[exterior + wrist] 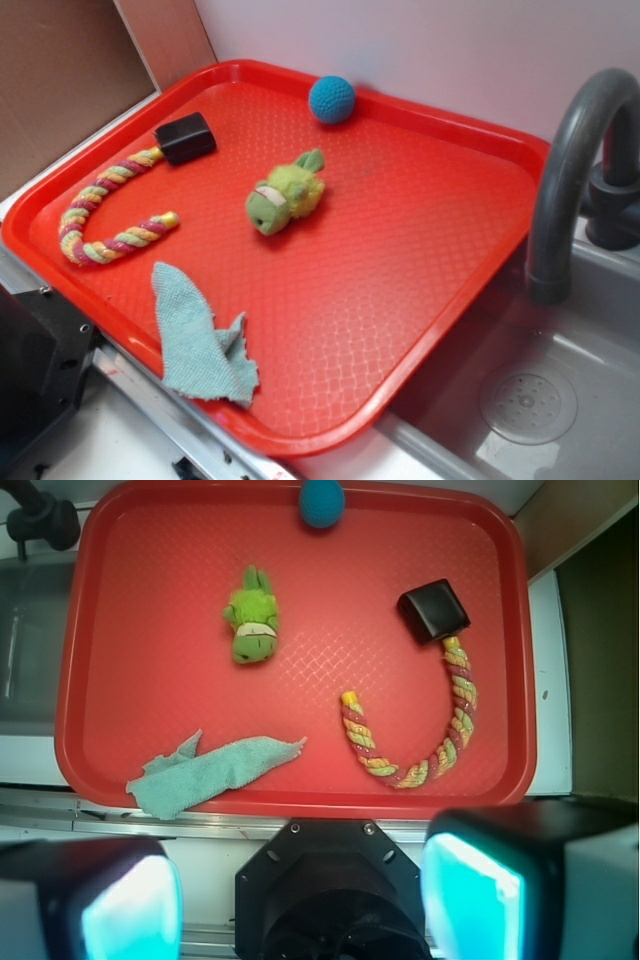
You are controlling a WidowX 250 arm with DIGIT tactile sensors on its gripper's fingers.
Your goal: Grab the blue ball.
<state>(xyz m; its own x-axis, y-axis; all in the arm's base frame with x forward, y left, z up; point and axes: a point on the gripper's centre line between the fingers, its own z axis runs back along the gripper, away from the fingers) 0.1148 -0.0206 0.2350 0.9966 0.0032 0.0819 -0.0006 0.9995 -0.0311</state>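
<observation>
I see the grey sink (560, 400) filling the right side of the exterior view, its drain in the basin floor and a dark curved faucet (570, 170) rising at its far edge. Beside it, the red tray (400, 300) takes up most of the counter (548, 680), one corner overhanging the sink edge. Everything else lies on that tray.

From the wrist camera I have the tool (300, 895) at the bottom of the picture, outside the tray's near rim, its two fingers (130, 905) spread wide with the tray's edge beyond them and nothing held.

The rope toy (105, 215), twisted in pink, yellow and green, curves in a hook shape on the left of the exterior view, one end touching a small black block (186, 137). The light teal cloth (200, 340) lies crumpled near the front rim. The green plush toy (284, 193) lies on its side around the middle of the tray, well apart from the rest.

The blue ball (332, 99) sits against the tray's far rim, by the white wall, alone, with the plush toy the nearest thing to it; in the wrist view the ball (321, 502) is at the very top, the far side of the tray from the tool
</observation>
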